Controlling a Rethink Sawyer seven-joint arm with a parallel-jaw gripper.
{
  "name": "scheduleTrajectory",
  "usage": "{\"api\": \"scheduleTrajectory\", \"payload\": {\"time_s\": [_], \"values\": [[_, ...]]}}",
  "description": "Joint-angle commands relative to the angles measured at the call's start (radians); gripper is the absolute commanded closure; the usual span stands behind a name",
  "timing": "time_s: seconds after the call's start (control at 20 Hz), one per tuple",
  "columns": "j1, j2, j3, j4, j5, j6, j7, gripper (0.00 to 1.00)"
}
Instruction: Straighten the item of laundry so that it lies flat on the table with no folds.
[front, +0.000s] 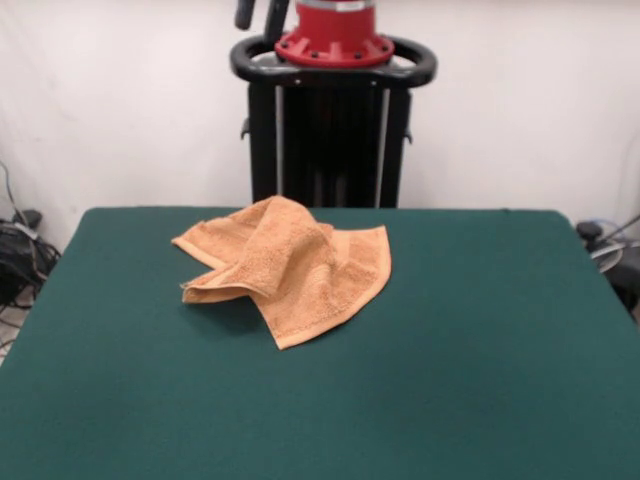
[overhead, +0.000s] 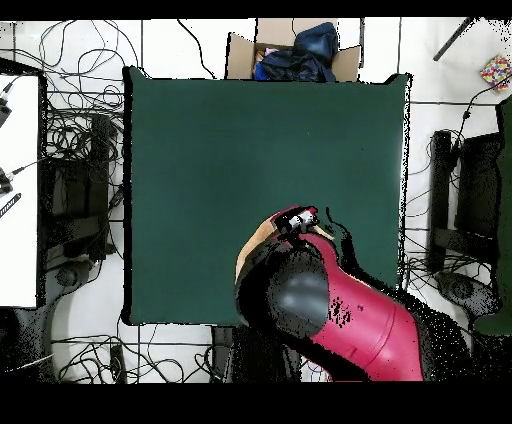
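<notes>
The item of laundry (front: 290, 265) is an orange-tan towel lying crumpled on the green table (front: 450, 360), toward the far side and left of centre. One corner is folded over the middle and the left edge is doubled up, with a woven band showing along the right side. In the overhead view the red arm (overhead: 350, 315) covers most of the towel, so only a tan sliver (overhead: 247, 252) of it shows on the table (overhead: 250, 140). The overhead view shows the gripper.
The black pedestal with its red base (front: 333, 120) stands behind the table's far edge. In the overhead view a cardboard box holding dark blue cloth (overhead: 297, 50) sits past the table's top edge. Cables (overhead: 85, 140) lie on the floor to the left.
</notes>
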Motion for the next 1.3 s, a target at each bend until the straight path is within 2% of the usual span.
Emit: {"api": "scheduleTrajectory", "payload": {"time_s": [0.05, 0.4, 0.95, 1.1, 1.3], "values": [[-0.017, 0.071, 0.125, 0.132, -0.024, -0.047, 0.025, 0.00], [-0.056, 0.092, 0.170, 0.164, -0.080, -0.137, 0.000, 0.00], [-0.132, 0.152, 0.274, 0.239, -0.066, -0.316, 0.073, 0.00], [-0.131, 0.183, 0.279, 0.239, -0.072, -0.357, 0.095, 0.00], [-0.092, 0.201, 0.239, 0.221, -0.059, -0.314, 0.124, 0.00]]}}
